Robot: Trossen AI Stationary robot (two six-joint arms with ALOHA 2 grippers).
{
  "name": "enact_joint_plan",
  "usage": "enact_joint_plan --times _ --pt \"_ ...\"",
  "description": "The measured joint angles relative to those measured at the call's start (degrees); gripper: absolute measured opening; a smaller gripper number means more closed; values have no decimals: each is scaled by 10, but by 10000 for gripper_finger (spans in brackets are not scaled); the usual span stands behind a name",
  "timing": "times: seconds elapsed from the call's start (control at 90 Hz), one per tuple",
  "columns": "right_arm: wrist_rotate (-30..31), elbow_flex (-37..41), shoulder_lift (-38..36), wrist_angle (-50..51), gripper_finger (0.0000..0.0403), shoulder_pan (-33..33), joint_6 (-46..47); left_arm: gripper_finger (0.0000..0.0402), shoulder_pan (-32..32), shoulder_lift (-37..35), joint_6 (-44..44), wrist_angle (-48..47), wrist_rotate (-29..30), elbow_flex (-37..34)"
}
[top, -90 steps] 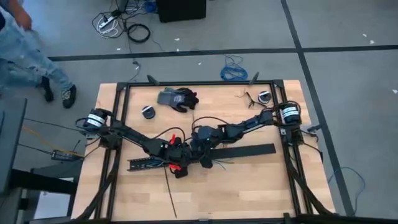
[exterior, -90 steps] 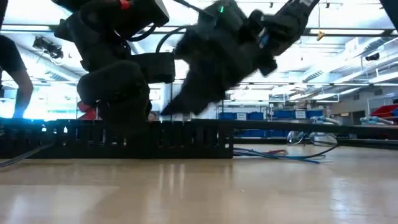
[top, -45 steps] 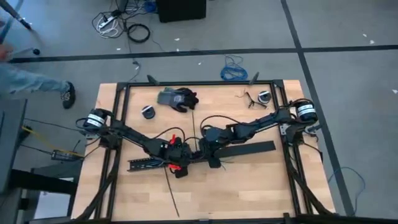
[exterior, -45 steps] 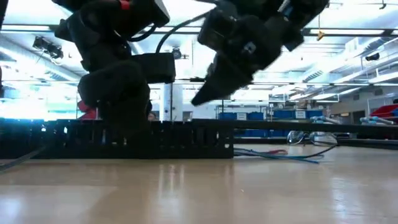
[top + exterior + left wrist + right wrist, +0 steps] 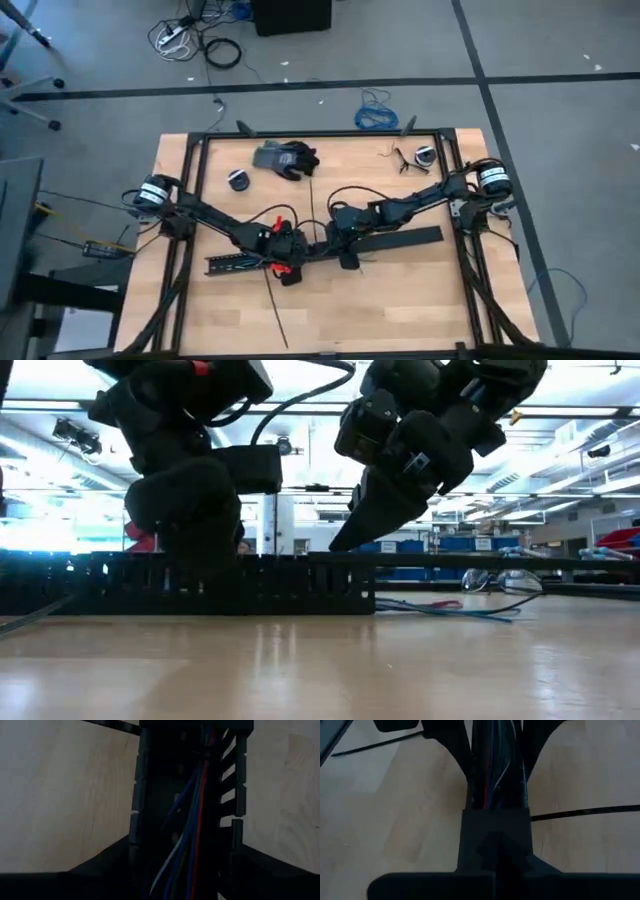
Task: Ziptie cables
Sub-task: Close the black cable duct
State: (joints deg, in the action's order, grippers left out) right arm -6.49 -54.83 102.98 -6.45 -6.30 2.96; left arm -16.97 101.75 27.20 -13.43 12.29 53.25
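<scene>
A long black slotted duct (image 5: pixel 235 264) lies left to right on the wooden table. The cables (image 5: pixel 197 810), blue, green, red and white, run inside it, and their ends (image 5: pixel 450 607) trail out onto the table past its right end. My left gripper (image 5: pixel 285 252) reaches down over the duct's middle, shut on it. My right gripper (image 5: pixel 338 250) is shut, and its tips (image 5: pixel 338 546) slant down over the duct's right end. One ziptie (image 5: pixel 311 200) lies on the far side of the duct. Another ziptie (image 5: pixel 274 312) lies toward the near edge. My left gripper pinches the duct between its two fingers, one on each slotted side wall (image 5: pixel 135 820). The fingers come from above and lie across the duct, which rests flat on the table. My right gripper's shut fingers (image 5: pixel 495 835) stand over the cables at the duct's right end; whether they touch, I cannot tell.
A wide flat black bar (image 5: pixel 400 242) lies to the right of the duct, under the right arm. A dark glove (image 5: pixel 287 158) and two small rolls (image 5: pixel 238 179) (image 5: pixel 424 155) sit near the far edge. A black frame (image 5: pixel 320 133) rims the table.
My right gripper has moved toward the table's right edge along the duct, from close beside the left gripper to the duct's right end. A person beyond the table's far left corner has walked out of view.
</scene>
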Motion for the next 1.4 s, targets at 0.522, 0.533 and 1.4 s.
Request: enact_joint_plan --times 0.522,0.533,1.4 --pt "-55 -4 74 -117 0 18 13 241 1 -1 -1 -7 -3 0" --pt "-55 -5 75 -116 0 18 13 241 1 -1 -1 -7 -3 0" --pt "-4 -9 -12 9 0 0 -1 241 1 0 -4 4 3 0"
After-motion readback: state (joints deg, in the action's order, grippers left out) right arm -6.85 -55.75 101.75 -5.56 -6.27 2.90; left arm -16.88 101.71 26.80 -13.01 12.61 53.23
